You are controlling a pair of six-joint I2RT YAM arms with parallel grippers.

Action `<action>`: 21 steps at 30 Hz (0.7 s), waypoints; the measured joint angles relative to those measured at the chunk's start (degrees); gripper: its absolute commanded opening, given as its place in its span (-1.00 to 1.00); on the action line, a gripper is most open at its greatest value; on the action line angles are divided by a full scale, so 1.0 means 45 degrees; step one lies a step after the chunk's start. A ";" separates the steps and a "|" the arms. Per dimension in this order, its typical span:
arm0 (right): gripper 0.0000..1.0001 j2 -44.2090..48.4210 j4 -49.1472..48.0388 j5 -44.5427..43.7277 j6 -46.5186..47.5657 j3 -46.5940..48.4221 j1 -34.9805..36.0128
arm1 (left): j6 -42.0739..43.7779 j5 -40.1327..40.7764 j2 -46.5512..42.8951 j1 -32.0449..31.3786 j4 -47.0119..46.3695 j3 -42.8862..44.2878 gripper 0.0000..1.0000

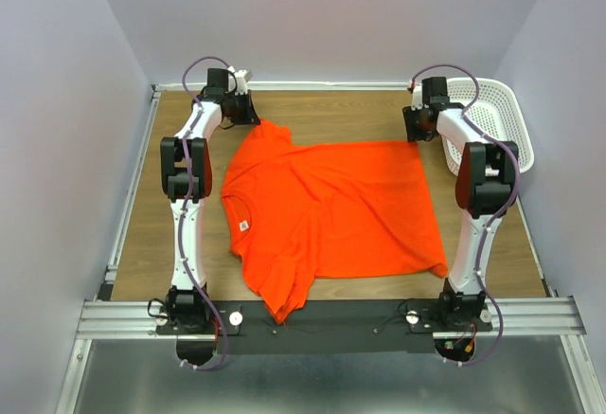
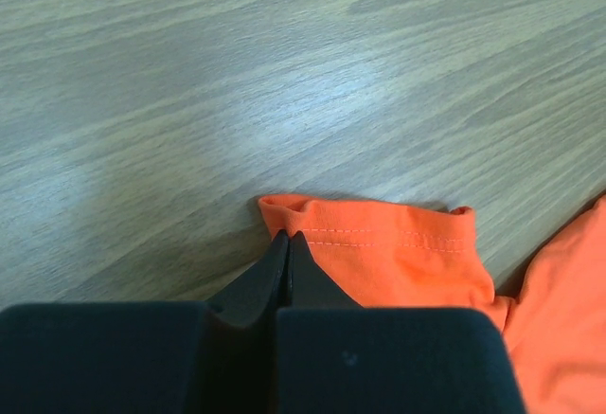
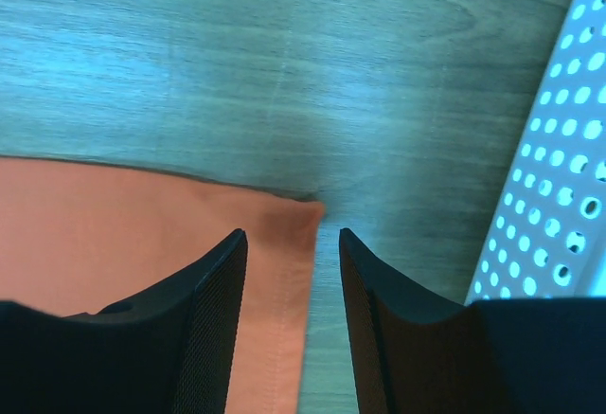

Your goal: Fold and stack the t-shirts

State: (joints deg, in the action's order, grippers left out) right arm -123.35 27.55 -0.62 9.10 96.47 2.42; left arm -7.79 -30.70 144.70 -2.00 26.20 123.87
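The orange-red t-shirt [image 1: 331,206] lies spread flat on the wooden table, collar to the left and hem to the right. My left gripper [image 1: 248,111] is at the far-left sleeve. In the left wrist view its jaws [image 2: 287,236] are shut, their tips pinching the stitched corner of the sleeve [image 2: 398,253]. My right gripper [image 1: 418,130] is at the far-right hem corner. In the right wrist view it stands open [image 3: 292,234], with the shirt's corner [image 3: 142,225] lying between its fingers, nearer the right finger.
A white perforated basket [image 1: 492,120] stands at the far right of the table, just right of my right gripper; its wall [image 3: 559,168] fills the right edge of the right wrist view. Purple walls enclose the table on three sides.
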 measured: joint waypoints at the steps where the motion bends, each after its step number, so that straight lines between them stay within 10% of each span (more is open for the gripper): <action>1: 0.01 -0.0005 0.0000 -0.0029 0.0000 0.0000 -0.0010 | -0.0015 0.0000 0.0000 0.0005 -0.0015 -0.0010 -1.00; 21: -0.14 -0.0699 -0.0015 0.1171 -0.0015 0.0034 -0.0495 | -0.0083 -0.0107 -0.0010 0.0005 -0.0097 -0.0180 -1.00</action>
State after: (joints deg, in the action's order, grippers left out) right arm -126.50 27.49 4.64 9.04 96.62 0.19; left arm -8.16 -31.18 144.66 -1.98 25.76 123.07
